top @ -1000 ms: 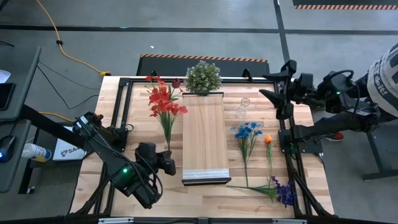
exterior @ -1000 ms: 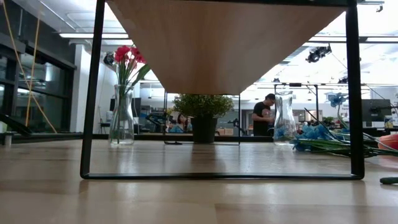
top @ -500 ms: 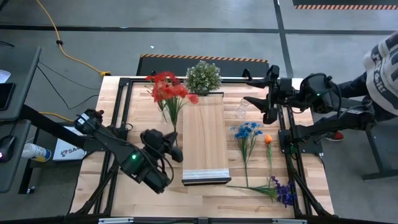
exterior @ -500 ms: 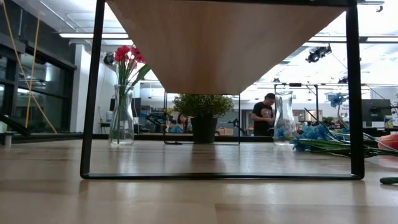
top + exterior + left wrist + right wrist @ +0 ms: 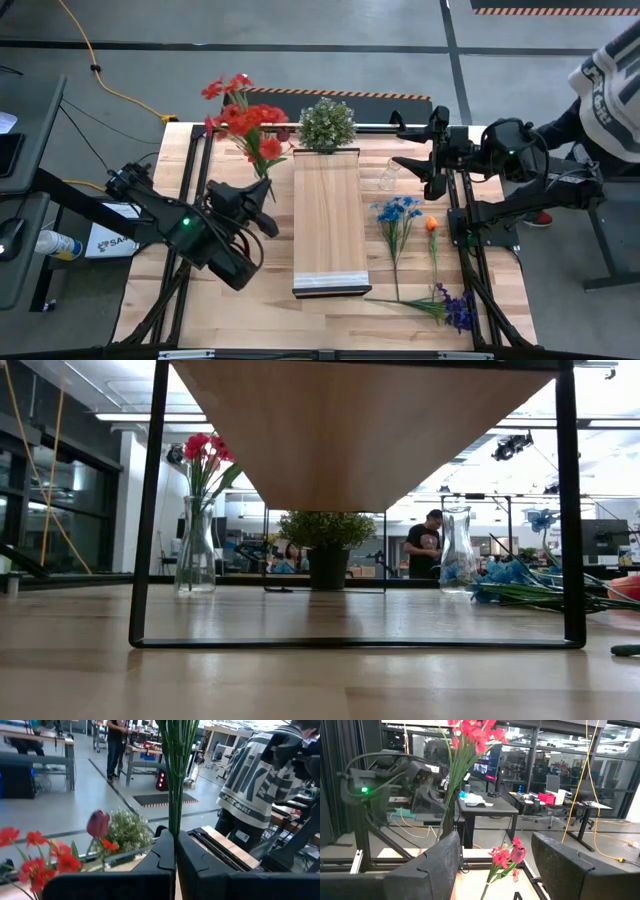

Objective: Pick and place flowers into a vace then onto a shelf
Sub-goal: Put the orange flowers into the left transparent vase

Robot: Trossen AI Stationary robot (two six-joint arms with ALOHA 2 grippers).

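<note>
A: left claw (image 5: 262, 190) is clenched on the stems of the red flowers (image 5: 245, 118), bunch lifted off the desk (image 5: 180, 300) and leaning toward the far-left corner, left of the shelf (image 5: 326, 215)

B: vase?

A: low view has one glass vase (image 5: 196, 550) holding red blooms on the left, a second vase (image 5: 458, 552) on the right looks empty. High view shows the clear one (image 5: 389, 175) just right of the shelf

B: right claw (image 5: 418, 150)?

A: released, holding nothing, hovering near that clear vase. Blue flowers (image 5: 398, 212), orange flower (image 5: 431, 224), purple flowers (image 5: 455, 306) lie loose on the desk, right of the shelf

B: risks?

A: my guess: grip sits low on thin stems, so the tilted heads can swing and miss a narrow neck, or knock the vase or potted plant (image 5: 326, 123) over
</note>
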